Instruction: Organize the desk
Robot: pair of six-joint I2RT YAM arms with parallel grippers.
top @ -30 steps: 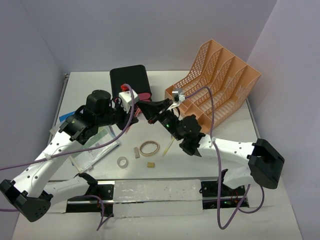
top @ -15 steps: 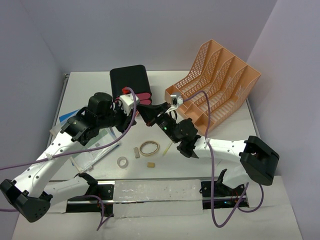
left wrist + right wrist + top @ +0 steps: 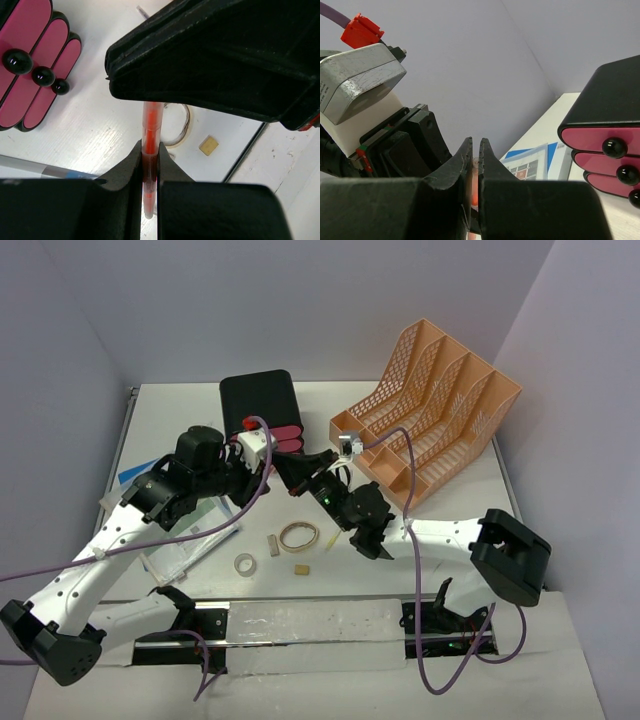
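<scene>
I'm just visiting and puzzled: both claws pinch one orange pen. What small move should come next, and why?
Probably one gripper should let go. The left gripper and right gripper are both shut on the orange pen above the desk, so neither arm can carry it off until the other releases.

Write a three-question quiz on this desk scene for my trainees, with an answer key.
1. True or false: the orange pen lies flat on the desk.
2. How many pink drawers does the black drawer box have? A two, B three, C five.
3. Fill in: the pen is clamped by the left gripper and the ____ gripper.
Key: 1 false; 2 B; 3 right gripper.
</scene>
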